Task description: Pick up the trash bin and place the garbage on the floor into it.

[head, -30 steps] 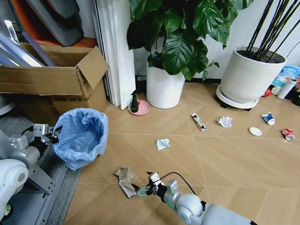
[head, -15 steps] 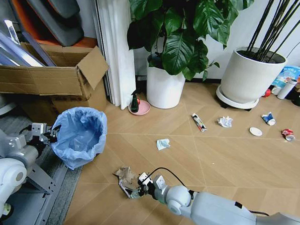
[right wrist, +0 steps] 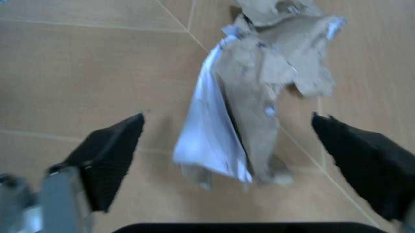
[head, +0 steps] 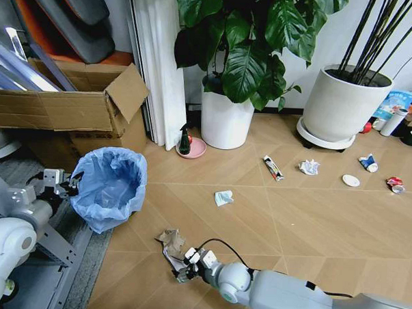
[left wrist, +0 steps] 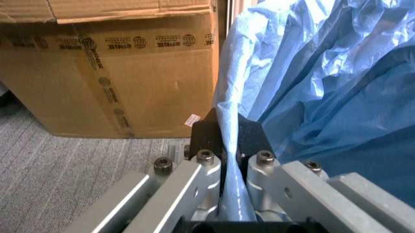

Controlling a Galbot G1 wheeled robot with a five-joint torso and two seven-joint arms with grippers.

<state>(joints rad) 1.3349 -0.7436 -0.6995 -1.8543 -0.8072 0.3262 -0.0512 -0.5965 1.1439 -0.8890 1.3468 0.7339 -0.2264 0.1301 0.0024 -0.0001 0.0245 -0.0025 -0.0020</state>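
1. The crumpled paper wad [right wrist: 259, 97] is tan with a white sheet stuck to it, torn and wrinkly. It lies flat on the floor [head: 312, 221], right between the two black fingers [right wrist: 107, 155] of the right claw [head: 182, 271], which are spread wide and not touching it.
2. I think the step now is grabbing this first piece of garbage. Next the claw needs to go a bit lower and squeeze shut on the paper, then carry it over to the bin.
3. The trash bin [head: 110, 188] sits off to the side of that claw, near but not touching. Its baggy light-blue bag is open at the top.
4. The left claw [left wrist: 230, 145] is pinched tight on the edge of the blue bag, holding the bin.
5. More garbage lies well past the right claw: a small pale wad [head: 223, 197], a dark wrapper [head: 273, 168], a white wad [head: 309, 166], a white disc [head: 351, 180], a blue-white packet [head: 368, 162] and a red-white can [head: 395, 183].
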